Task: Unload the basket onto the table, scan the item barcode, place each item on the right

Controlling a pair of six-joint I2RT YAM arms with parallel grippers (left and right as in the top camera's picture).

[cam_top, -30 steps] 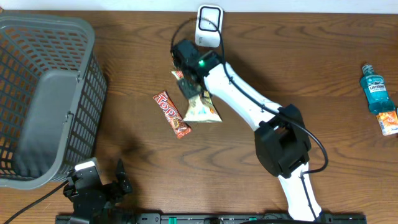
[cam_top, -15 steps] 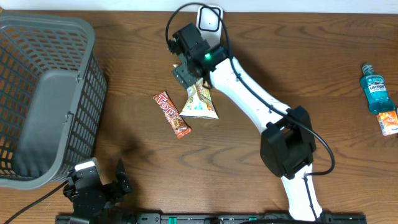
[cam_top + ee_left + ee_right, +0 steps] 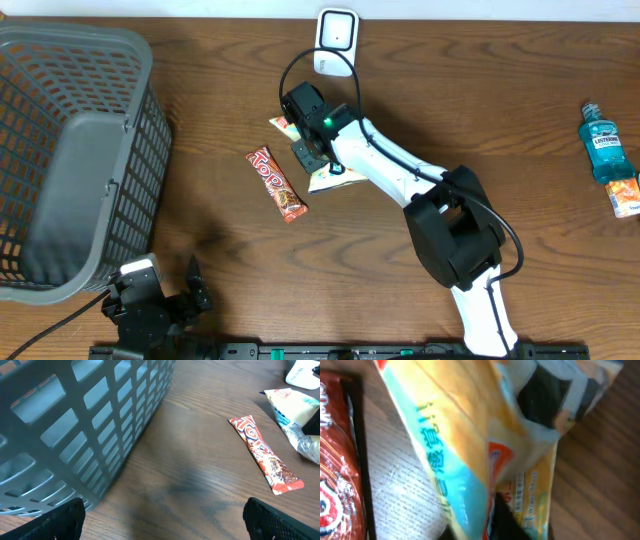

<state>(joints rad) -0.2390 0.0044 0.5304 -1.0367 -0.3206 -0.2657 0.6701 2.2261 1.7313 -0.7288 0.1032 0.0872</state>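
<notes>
Yellow snack packet (image 3: 450, 425) (blue band, orange patch).

You can read "Top" in white letters on the red foil-wrapped candy bar (image 3: 277, 184), and the left wrist view gives you the same word bigger on that wrapper (image 3: 265, 455). On the yellow plastic snack packet (image 3: 470, 435) you get teal East Asian characters running along a pale blue band, too blurred for you to make out, with fine print below on the orange patch, unreadable. The blue plastic mouthwash bottle (image 3: 606, 146) carries a white label; its lettering is too small to read.
</notes>
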